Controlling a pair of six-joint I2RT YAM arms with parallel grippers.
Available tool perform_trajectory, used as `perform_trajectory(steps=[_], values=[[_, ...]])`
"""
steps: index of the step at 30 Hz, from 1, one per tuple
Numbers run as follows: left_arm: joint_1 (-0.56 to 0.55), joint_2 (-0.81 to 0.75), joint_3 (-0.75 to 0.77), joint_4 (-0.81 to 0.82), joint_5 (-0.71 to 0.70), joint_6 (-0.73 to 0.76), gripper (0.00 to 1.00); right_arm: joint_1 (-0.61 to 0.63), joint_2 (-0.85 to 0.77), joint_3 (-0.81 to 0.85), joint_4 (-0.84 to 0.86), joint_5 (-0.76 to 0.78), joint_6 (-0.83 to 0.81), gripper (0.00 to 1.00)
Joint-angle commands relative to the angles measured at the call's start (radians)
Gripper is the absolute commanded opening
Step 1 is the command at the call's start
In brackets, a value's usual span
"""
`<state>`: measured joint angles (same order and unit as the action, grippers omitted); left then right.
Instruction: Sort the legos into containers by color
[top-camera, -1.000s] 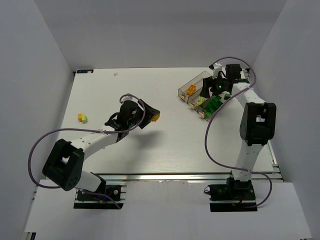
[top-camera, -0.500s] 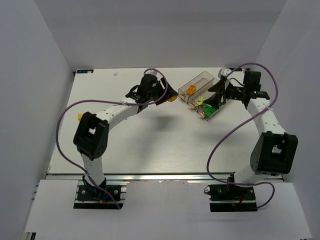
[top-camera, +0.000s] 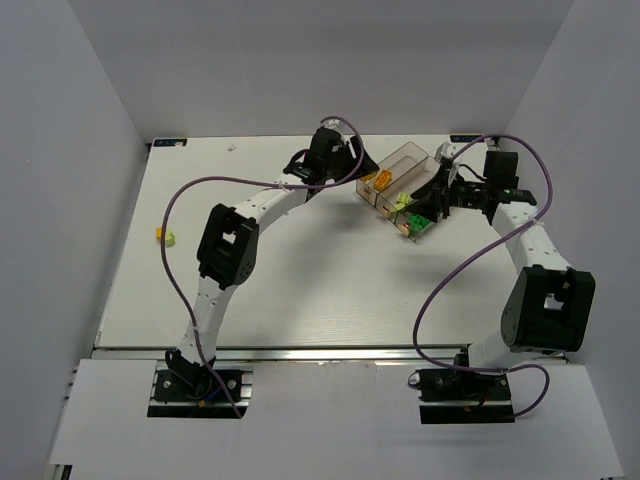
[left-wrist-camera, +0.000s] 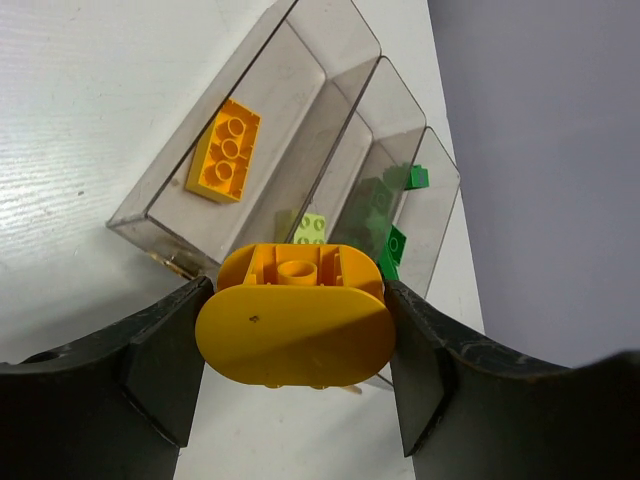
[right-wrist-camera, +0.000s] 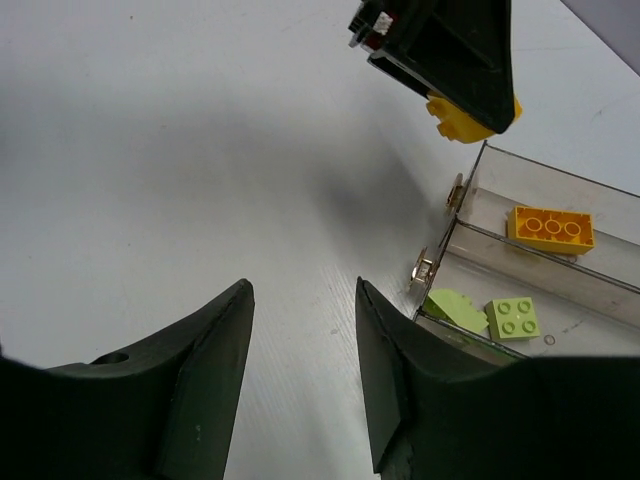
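top view: three clear smoky bins (top-camera: 398, 162), joined side by side, sit at the far right of the white table (top-camera: 300, 270). the left arm (top-camera: 250, 205) stretches long across the table to them, with the left gripper (top-camera: 358, 174) just beside the end of the nearest bin. the right arm (top-camera: 530, 240) is bent at the elbow, and the right gripper (top-camera: 432, 195) is raised at the bins' opposite side. two loose legos, a yellow stray (top-camera: 159, 233) and a lime stray (top-camera: 169, 238), lie touching near the table's left edge, well apart from the bins.

left wrist view: the left gripper's jaws are clamped on one rounded orange-yellow piece (left-wrist-camera: 293, 322), held over the table just short of the bins' near ends. one orange-yellow brick (left-wrist-camera: 225, 150) lies in the left-hand bin. one pale lime brick (left-wrist-camera: 313, 227) shows in the middle bin. two dark green bricks show in the third bin, one nearer (left-wrist-camera: 394, 243) and one farther (left-wrist-camera: 417, 177). the held piece hides part of these bins.

right wrist view: the right gripper's fingers (right-wrist-camera: 205, 390) stand apart with nothing between them, over bare table beside the bins. here one bin holds the single orange-yellow brick. the next holds two pale lime pieces, one square with four studs, one rounded. the left gripper, with its orange-yellow piece, is at the top of the view.
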<state>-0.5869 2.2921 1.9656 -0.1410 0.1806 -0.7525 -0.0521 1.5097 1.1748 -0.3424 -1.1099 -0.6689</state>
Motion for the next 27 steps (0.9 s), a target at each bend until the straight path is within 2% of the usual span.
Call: perform_trajectory(steps=[1, 7, 17, 27], values=[[-0.008, 0.01, 0.062, 0.089, -0.026, -0.03, 0.25, -0.003, -0.019, -0.006, 0.033, -0.018, 0.041, 0.51], [-0.024, 0.107, 0.199, 0.093, -0.098, -0.027, 0.31, -0.009, -0.026, -0.029, 0.046, -0.019, 0.078, 0.52], [-0.059, 0.155, 0.219, 0.133, -0.22, 0.085, 0.35, -0.034, -0.031, -0.05, 0.066, -0.036, 0.129, 0.52], [-0.067, 0.213, 0.277, 0.121, -0.239, 0.087, 0.49, -0.045, -0.032, -0.055, 0.079, -0.038, 0.15, 0.54]])
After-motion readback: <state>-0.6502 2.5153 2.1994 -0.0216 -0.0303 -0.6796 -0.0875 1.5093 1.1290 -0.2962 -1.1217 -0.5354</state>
